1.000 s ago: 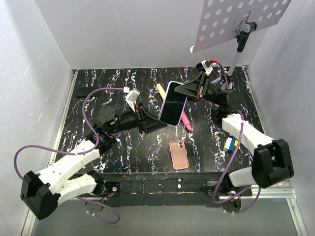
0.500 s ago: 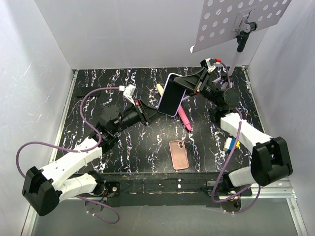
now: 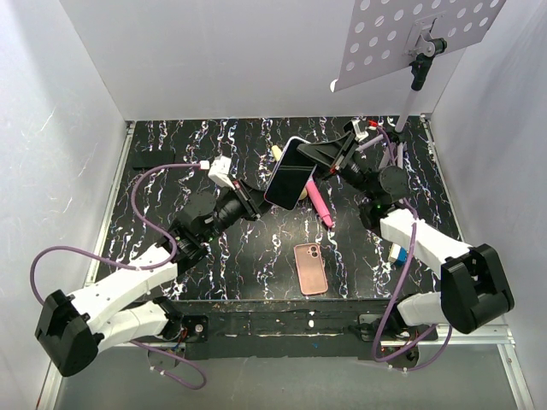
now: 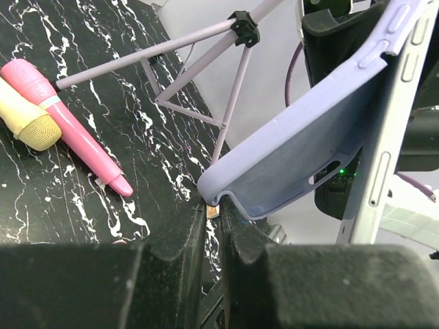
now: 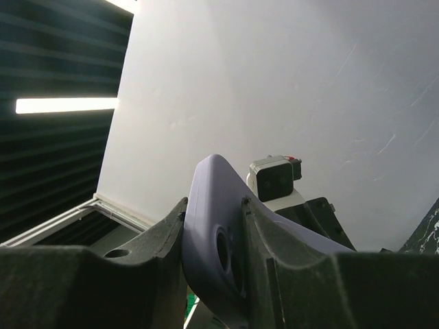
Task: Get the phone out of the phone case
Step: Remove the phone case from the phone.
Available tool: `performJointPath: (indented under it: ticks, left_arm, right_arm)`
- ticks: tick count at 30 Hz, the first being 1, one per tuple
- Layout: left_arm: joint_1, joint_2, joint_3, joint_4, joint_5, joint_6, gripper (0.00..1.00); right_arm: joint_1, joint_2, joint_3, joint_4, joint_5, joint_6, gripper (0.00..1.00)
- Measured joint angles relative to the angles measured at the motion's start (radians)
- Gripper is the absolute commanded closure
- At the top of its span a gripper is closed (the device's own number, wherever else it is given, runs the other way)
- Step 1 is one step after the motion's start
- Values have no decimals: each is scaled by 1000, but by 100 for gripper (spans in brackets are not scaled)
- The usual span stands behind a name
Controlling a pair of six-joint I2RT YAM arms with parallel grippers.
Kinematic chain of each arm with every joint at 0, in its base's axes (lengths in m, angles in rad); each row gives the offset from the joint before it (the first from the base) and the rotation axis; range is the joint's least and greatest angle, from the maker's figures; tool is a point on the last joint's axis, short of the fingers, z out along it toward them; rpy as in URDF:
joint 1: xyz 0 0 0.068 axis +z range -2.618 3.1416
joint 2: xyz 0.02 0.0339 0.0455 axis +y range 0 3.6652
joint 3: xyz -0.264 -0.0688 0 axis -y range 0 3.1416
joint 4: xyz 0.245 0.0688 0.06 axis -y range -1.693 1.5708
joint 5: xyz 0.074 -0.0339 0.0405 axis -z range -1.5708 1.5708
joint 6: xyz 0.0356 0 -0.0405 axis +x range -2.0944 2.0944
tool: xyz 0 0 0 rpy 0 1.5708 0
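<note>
A phone (image 3: 286, 184) with a dark screen is held in the air above the table's middle, in a pale lavender soft shell. In the left wrist view the lavender shell (image 4: 309, 137) is bent away from the phone's thin edge (image 4: 384, 137) at one corner. My left gripper (image 3: 256, 201) (image 4: 212, 209) is shut on that shell's lower corner. My right gripper (image 3: 314, 158) (image 5: 212, 205) is shut on the upper end, over the shell (image 5: 212, 240) by its camera hole. A salmon-pink phone case (image 3: 310, 267) lies flat near the front edge, apart from both grippers.
A pink microphone (image 3: 318, 205) (image 4: 75, 130) and a yellow one (image 3: 278, 154) (image 4: 27, 120) lie under the held phone. A perforated white board on a stand (image 3: 410, 34) rises at the back right. Small coloured blocks (image 3: 400, 254) sit by the right arm. White walls enclose three sides.
Both grippers have carried the phone a little to the left and tilted it. The left gripper has moved farther back and in toward the phone's lower end. The salmon-pink case has not moved.
</note>
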Motion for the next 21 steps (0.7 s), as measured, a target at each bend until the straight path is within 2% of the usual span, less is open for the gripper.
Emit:
performJointPath:
  ticks: [1,5,14,18,21]
  left_arm:
    - [-2,-10,0,-11,1,7,98]
    - [-2,-54,11,-73,33,33,69]
    - [30,-179,4,-328,178,205,32]
    - [51,-256,5,-460,265,289,28]
    - [58,-293,29,-556,330,341,37]
  right_arm:
    - [-1,-2,0,-2,-2,3,99]
    - [-24,-32,-4,-65,-47,23,99]
    - [-89,-48,-78,-117,-258,34,99]
    - [-96,-23,-93,-119,-343,45,99]
    - [-100,-24,-94,-133,-390,22,99]
